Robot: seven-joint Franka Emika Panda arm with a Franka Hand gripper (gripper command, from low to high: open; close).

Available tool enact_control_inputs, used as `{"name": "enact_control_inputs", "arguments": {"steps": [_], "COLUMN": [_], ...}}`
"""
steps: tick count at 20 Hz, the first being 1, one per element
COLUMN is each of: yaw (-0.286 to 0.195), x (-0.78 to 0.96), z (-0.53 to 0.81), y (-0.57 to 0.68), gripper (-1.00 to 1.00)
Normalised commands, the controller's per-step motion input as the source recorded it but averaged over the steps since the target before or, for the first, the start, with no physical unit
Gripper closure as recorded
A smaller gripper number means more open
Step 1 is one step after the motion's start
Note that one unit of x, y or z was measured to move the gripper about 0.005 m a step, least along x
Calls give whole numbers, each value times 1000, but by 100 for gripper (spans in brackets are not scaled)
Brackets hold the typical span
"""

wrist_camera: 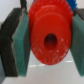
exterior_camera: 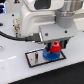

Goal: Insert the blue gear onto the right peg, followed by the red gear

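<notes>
In the exterior view my gripper is shut on the red gear, held just above the blue gear. The blue gear lies flat on the white plate with a black border, at its end toward the exterior view's right. One dark peg stands free on the plate; the right peg is hidden under the gears. In the wrist view the red gear fills the middle, its centre hole showing, clamped between the two green pads. The blue gear is mostly hidden there.
The arm's white body and a black cable hang over the plate. The white table spreads around the plate.
</notes>
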Motion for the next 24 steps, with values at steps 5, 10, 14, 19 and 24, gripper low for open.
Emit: {"name": "enact_control_inputs", "arguments": {"steps": [5,10,14,19,24], "yaw": [0,0,0,0,0], "x": [269,209,117,106,91], "z": [-62,-256,-240,510,-153], "y": [-124,-206,-87,-231,-45], "gripper": [100,100,100,100,100]}}
